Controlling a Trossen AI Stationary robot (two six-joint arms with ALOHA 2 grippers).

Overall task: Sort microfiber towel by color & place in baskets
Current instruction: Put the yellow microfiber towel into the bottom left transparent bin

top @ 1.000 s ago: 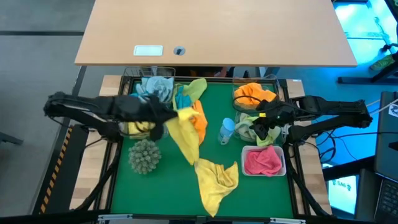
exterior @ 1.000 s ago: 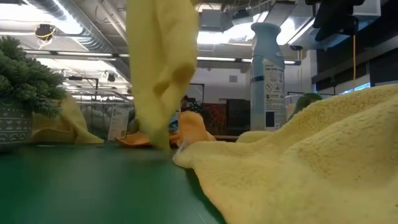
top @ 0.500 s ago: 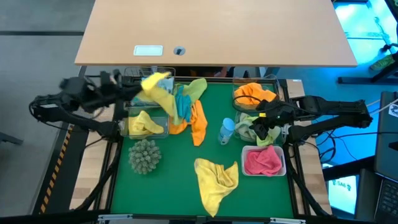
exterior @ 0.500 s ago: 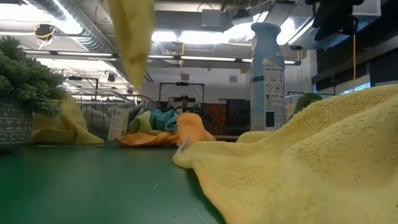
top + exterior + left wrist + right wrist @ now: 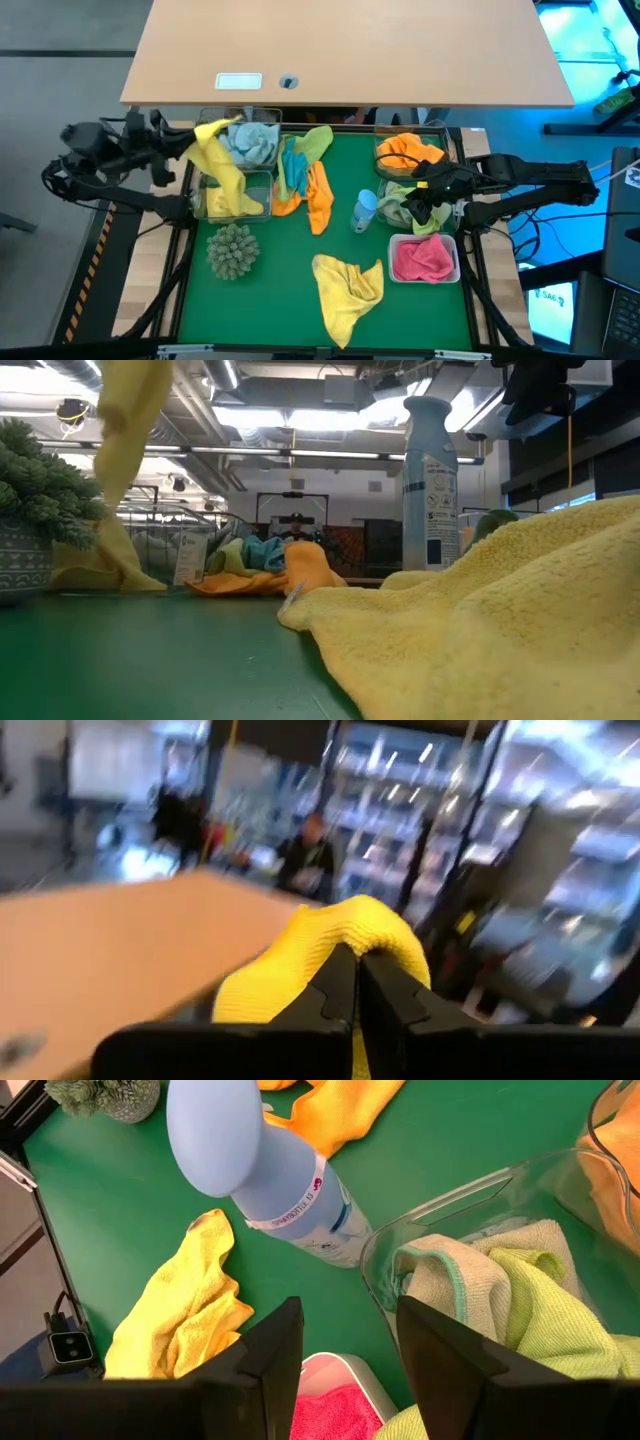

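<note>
Your left gripper [image 5: 190, 140] has swung farther out toward nine o'clock since half a second ago, when it held the yellow towel [image 5: 218, 165] above the blue towels at the table's eleven o'clock; now that towel hangs from it down into the clear bin [image 5: 262, 180] at ten o'clock, its lower end on the yellow cloth already lying there. A second ago the same towel was stretched across the middle of the green mat [image 5: 280, 290]. In the left wrist view your fingers [image 5: 335, 990] are pinched tight on a fold of the yellow towel [image 5: 320, 955]. The left arm reaches in from the nine o'clock edge, raised above the bin's outer rim. Your right gripper [image 5: 425, 200] has not moved: it hovers at three o'clock over the bin of light green towels [image 5: 400, 205], and the right wrist view shows its fingers [image 5: 265, 1360] spread apart with nothing between them, the blue bottle [image 5: 270, 1185] and the green towels [image 5: 530, 1305] ahead of them. A second yellow towel [image 5: 345, 285] lies loose at six o'clock, orange and green towels [image 5: 310, 185] are heaped near the centre, the pink towel [image 5: 422, 258] fills the white bin at four o'clock, and the spiky ball [image 5: 232, 250] sits at seven o'clock.
</note>
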